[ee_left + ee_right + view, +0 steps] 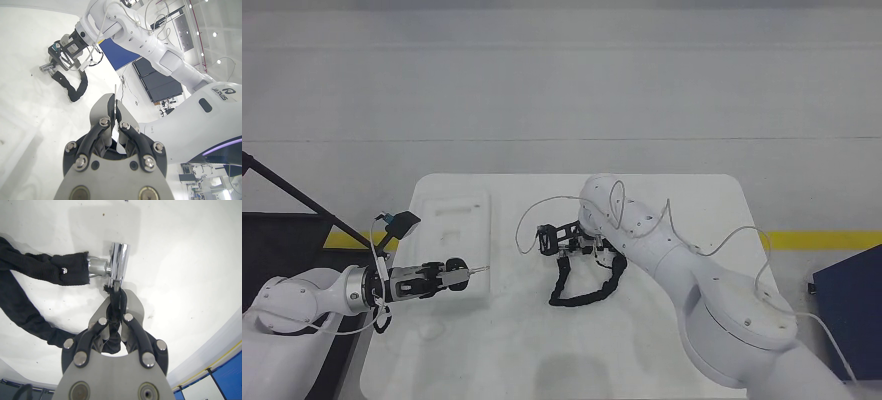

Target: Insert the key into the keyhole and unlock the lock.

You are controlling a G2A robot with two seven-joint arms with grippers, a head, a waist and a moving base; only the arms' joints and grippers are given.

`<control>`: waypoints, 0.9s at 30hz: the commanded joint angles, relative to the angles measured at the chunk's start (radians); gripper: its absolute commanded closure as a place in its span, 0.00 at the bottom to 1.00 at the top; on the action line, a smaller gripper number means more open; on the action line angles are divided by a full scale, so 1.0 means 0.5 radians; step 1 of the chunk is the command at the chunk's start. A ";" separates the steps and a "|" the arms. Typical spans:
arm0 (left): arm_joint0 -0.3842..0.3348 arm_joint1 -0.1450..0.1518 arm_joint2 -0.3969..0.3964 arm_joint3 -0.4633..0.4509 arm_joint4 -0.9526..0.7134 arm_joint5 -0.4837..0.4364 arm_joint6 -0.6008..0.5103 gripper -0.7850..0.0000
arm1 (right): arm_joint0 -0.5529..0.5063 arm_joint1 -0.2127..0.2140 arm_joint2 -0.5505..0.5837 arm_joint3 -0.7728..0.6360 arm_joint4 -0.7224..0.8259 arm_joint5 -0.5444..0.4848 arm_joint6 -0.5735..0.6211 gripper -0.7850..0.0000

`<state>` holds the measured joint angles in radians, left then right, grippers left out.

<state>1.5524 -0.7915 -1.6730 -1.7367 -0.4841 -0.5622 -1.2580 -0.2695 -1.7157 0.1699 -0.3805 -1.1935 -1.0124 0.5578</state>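
As the top view showed it, the left jaws hung at the 9 o'clock side of the counter (pixel 522 345), closed on the key (pixel 476 270), whose thin blade stuck out toward 3 o'clock. From the left wrist view the flat key (pixel 115 100) sat pinched edge-on between the dark pads (pixel 110 108), its tip standing clear beyond them. Under those jaws lay the 5 o'clock corner of a white tray (pixel 447 215). The lock (pixel 118 260), a short chrome cylinder, rested on the counter near its middle, at 3 o'clock from the key and well apart from it. The right jaws were closed on the black-sleeved chain (pixel 24 306) just where it entered one end of the cylinder. The chain's other end joined the cylinder's side through a chrome stub. On the counter the chain (pixel 587 290) looped out toward 6 o'clock and back.
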 commanded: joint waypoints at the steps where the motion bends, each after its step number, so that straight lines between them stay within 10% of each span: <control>1: 0.000 0.000 0.000 0.000 0.000 0.000 0.000 1.00 | 0.014 0.004 0.000 0.000 -0.048 0.000 -0.057 1.00; 14: 0.000 0.000 0.000 0.000 0.000 0.000 0.000 1.00 | -0.029 0.159 0.000 -0.078 -0.466 0.000 -0.778 1.00; 27: 0.000 0.000 0.000 0.000 0.000 0.000 0.000 1.00 | 0.016 0.468 0.000 -0.149 -1.143 0.000 -2.145 1.00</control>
<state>1.5524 -0.7915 -1.6730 -1.7367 -0.4841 -0.5622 -1.2580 -0.2650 -1.4919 0.1700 -0.4535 -1.7299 -1.0123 -0.4519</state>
